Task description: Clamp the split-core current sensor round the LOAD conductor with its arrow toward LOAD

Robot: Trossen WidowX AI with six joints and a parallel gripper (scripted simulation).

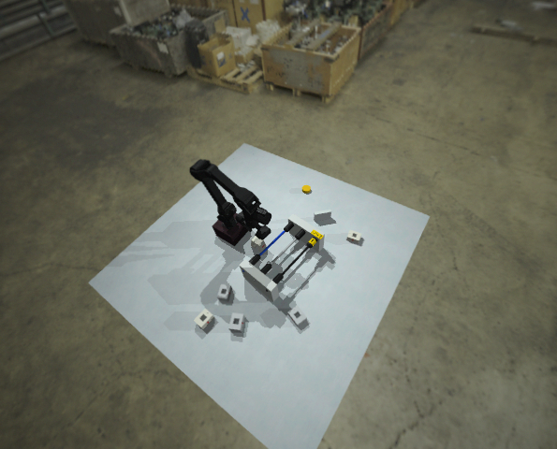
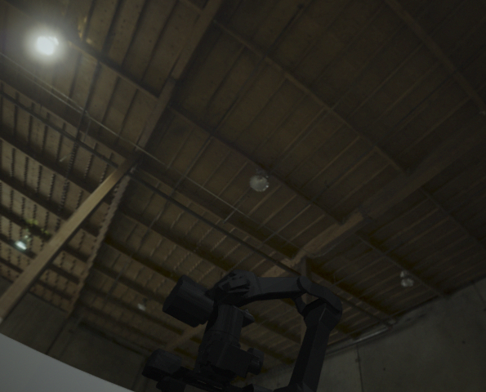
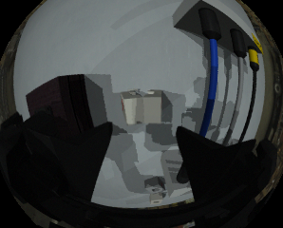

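Observation:
The pale split-core sensor (image 1: 257, 241) (image 3: 143, 107) stands on the table between the arm's base and the blue conductor (image 1: 272, 242) (image 3: 213, 90), not around any conductor. Its arrow cannot be made out. My gripper (image 1: 262, 232) (image 3: 144, 128) is open above the table, with nothing between its fingers; the sensor shows just beyond the fingertips in the wrist view. A grey conductor (image 3: 240, 95) and a black conductor (image 1: 295, 258) (image 3: 251, 104) run beside the blue one. The black one carries a yellow tag (image 1: 312, 241) (image 3: 254, 58), near a yellow marker (image 1: 317, 235); their lettering is unreadable.
Two end blocks (image 1: 260, 282) (image 3: 194, 18) hold the conductors. Several closed pale sensors lie around, one at the right (image 1: 354, 236) and four in front (image 1: 297, 316). A yellow disc (image 1: 306, 189) and an upright grey plate (image 1: 322, 215) stand behind. The arm's base (image 1: 228, 234) (image 3: 61, 102) is close by.

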